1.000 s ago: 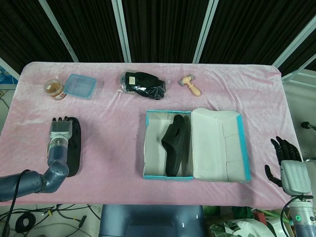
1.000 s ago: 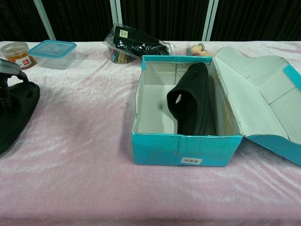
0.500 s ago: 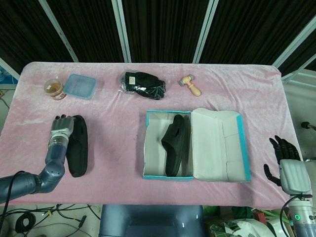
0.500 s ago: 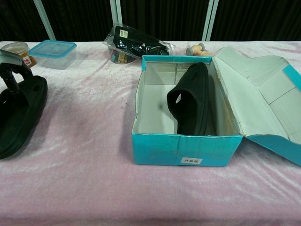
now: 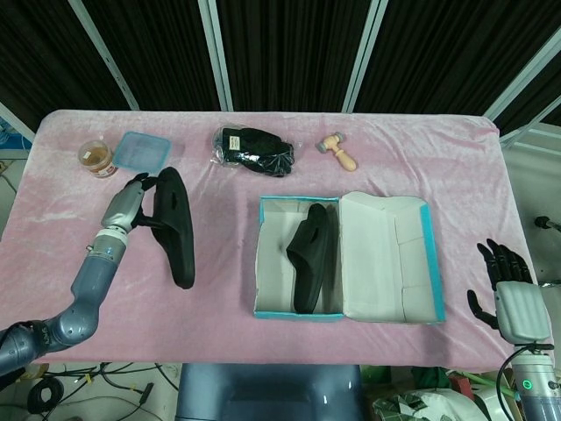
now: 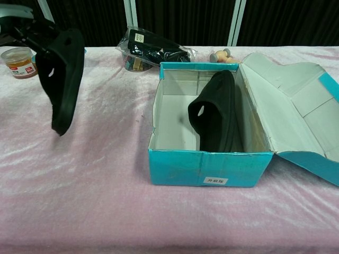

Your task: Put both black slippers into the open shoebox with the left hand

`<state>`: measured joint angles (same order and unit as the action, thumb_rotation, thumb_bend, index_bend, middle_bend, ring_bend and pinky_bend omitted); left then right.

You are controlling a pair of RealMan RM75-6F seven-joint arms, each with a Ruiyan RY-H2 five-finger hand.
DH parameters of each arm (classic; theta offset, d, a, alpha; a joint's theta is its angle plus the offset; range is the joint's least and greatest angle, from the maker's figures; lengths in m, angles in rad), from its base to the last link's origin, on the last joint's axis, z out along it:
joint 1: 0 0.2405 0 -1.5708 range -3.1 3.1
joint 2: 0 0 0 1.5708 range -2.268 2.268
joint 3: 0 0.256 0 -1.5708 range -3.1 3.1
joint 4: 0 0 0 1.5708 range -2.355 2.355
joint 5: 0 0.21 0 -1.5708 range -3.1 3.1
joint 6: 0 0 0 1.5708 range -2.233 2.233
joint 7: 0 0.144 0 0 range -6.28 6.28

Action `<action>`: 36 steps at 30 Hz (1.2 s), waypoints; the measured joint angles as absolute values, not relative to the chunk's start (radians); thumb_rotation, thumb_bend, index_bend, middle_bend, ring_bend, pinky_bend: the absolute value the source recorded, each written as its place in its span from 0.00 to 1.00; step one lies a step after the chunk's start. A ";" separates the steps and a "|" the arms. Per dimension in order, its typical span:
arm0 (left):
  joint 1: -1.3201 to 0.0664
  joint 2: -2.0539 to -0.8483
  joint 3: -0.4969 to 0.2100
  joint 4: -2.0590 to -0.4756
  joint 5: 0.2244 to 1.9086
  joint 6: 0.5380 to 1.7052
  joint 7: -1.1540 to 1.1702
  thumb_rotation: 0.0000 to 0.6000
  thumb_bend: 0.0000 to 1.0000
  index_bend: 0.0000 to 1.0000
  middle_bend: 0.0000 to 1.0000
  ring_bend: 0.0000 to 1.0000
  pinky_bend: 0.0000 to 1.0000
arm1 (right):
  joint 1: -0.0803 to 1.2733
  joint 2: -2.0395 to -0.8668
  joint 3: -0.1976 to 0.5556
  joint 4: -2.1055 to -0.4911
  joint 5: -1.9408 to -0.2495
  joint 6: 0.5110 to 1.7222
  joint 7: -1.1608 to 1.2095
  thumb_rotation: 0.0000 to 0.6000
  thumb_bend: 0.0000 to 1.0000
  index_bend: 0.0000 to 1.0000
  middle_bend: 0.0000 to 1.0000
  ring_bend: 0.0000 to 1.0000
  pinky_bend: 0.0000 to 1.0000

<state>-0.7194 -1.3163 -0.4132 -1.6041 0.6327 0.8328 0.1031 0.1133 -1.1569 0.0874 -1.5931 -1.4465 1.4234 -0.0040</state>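
Note:
My left hand [image 5: 130, 203] grips a black slipper [image 5: 177, 226] by its upper end and holds it lifted above the pink table, hanging nearly on edge, left of the box. In the chest view the same slipper [image 6: 62, 74] dangles heel-down from the hand [image 6: 21, 24] at the top left. The open teal shoebox [image 5: 259, 263] sits mid-table with its lid folded out to the right. The other black slipper [image 5: 311, 256] lies on its side inside the box, against the right wall [image 6: 216, 114]. My right hand [image 5: 504, 285] hangs off the table's right front corner, fingers spread, holding nothing.
At the back of the table stand a small jar [image 5: 96, 158], a blue-lidded plastic container [image 5: 140, 152], a bag of black items [image 5: 254, 149] and a wooden mallet [image 5: 339, 153]. The box's left half [image 6: 172, 124] is bare inside.
The left hand has lifted the slipper off the table and carried it right and upward, tipping it from flat to hanging on edge. The right hand has stayed put.

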 measured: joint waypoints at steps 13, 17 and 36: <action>-0.661 -1.523 -0.486 -1.635 1.132 0.881 -0.363 1.00 0.22 0.45 0.29 0.07 0.05 | 0.106 -1.150 0.086 -1.585 -1.457 1.441 0.014 1.00 0.36 0.00 0.02 0.00 0.08; -0.691 -1.626 -0.469 -1.561 1.214 0.949 -0.377 1.00 0.22 0.45 0.29 0.07 0.05 | 0.105 -1.145 0.086 -1.588 -1.459 1.443 0.013 1.00 0.36 0.00 0.02 0.00 0.08; -0.839 -1.909 -0.396 -1.246 1.287 1.010 -0.466 1.00 0.22 0.43 0.29 0.07 0.05 | 0.097 -1.136 0.088 -1.593 -1.452 1.451 0.016 1.00 0.36 0.00 0.02 0.00 0.08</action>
